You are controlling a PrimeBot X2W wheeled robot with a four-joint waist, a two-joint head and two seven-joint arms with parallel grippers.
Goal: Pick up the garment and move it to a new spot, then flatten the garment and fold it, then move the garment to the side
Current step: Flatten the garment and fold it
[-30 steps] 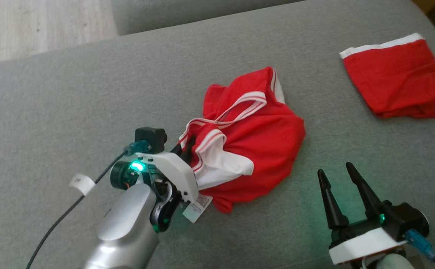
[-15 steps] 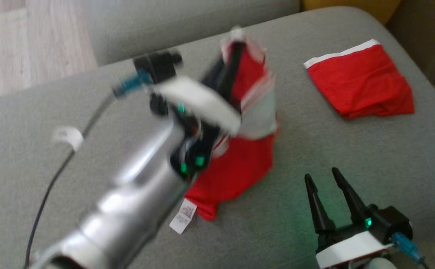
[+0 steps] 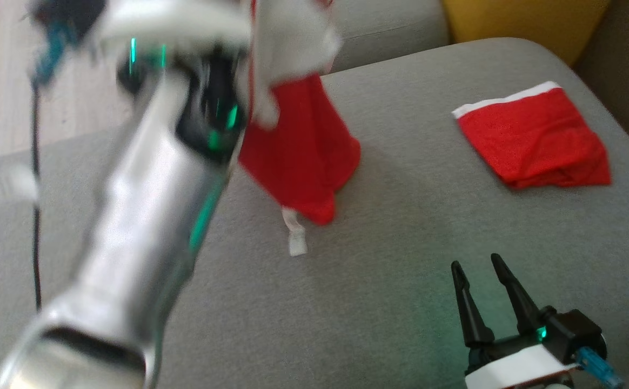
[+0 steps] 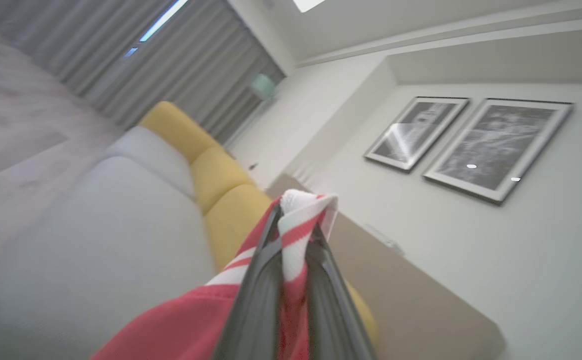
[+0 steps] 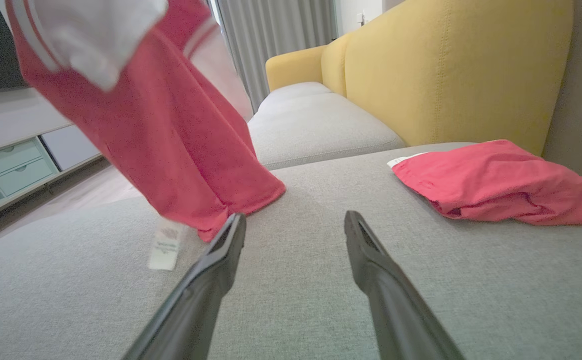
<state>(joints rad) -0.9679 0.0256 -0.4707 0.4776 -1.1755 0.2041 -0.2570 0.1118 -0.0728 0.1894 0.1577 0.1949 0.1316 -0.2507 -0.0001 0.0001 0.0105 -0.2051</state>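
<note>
The garment (image 3: 298, 146), red with white striped trim, hangs in the air above the grey sofa cushion (image 3: 358, 308). Its lower hem and a white label (image 3: 296, 243) dangle just over the cushion. My left gripper (image 4: 296, 220) is shut on a white and red striped edge of the garment, raised high. In the head view my left arm (image 3: 147, 205) is a blur at the left. My right gripper (image 3: 475, 262) stands open low at the right, nothing between its fingers. In the right wrist view the garment (image 5: 171, 135) hangs to the left of the right gripper (image 5: 293, 217).
A second red piece with a white band (image 3: 533, 140) lies folded at the cushion's far right, also seen as the red piece (image 5: 496, 182). A yellow backrest (image 5: 451, 65) rises behind it. Wooden floor (image 3: 1, 65) lies beyond the cushion's left edge.
My left arm has lifted the garment off the cushion, from a crumpled heap to hanging full length. The head camera has shifted. The right gripper stays open in place.
</note>
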